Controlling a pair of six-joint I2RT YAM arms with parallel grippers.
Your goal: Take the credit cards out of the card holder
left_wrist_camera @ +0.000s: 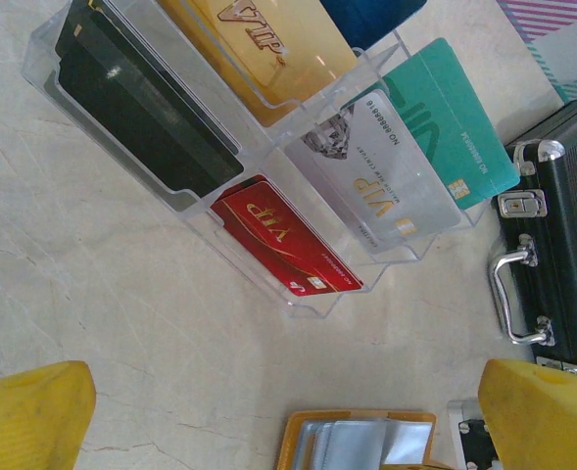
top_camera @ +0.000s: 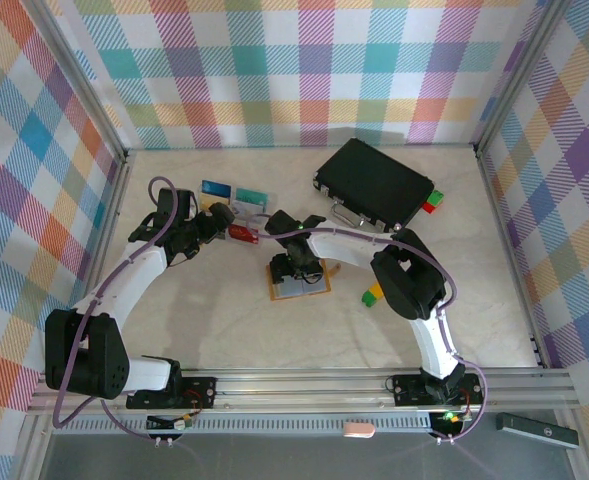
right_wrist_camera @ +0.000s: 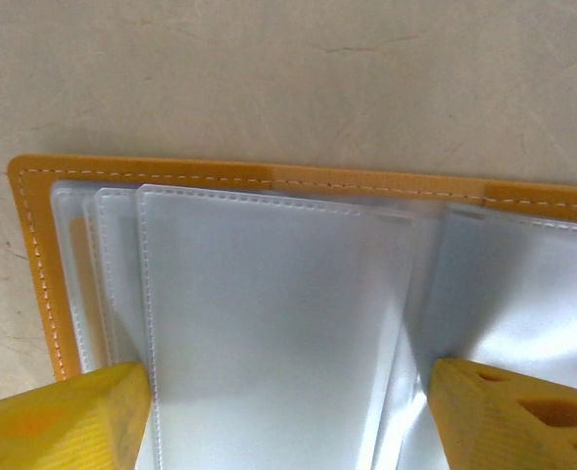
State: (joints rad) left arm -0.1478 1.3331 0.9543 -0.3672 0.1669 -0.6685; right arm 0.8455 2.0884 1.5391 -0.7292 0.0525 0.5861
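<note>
The orange card holder (top_camera: pixel 316 289) lies open in the middle of the table, its grey-blue pockets (right_wrist_camera: pixel 268 304) facing up. My right gripper (top_camera: pixel 296 267) points down onto it. Its yellow fingers (right_wrist_camera: pixel 63 421) stand wide apart, one at each side edge of the top pocket leaf, and the gripper (right_wrist_camera: pixel 293 397) is open. No card shows inside the pockets. The credit cards stand in a clear acrylic rack (left_wrist_camera: pixel 308 304): red (left_wrist_camera: pixel 286 245), grey-white (left_wrist_camera: pixel 371 181), teal (left_wrist_camera: pixel 450 117), gold (left_wrist_camera: pixel 268 39) and dark (left_wrist_camera: pixel 131 98). My left gripper (left_wrist_camera: pixel 283 397) hovers open and empty just before the rack (top_camera: pixel 236 212), with the holder (left_wrist_camera: pixel 357 441) at its lower edge.
A black hard case (top_camera: pixel 374 183) with a metal handle (left_wrist_camera: pixel 511 294) lies at the back right, close to the rack. A green-and-yellow block (top_camera: pixel 372 294) sits right of the holder, and small red and green blocks (top_camera: pixel 431 203) sit by the case. Checked walls surround the table.
</note>
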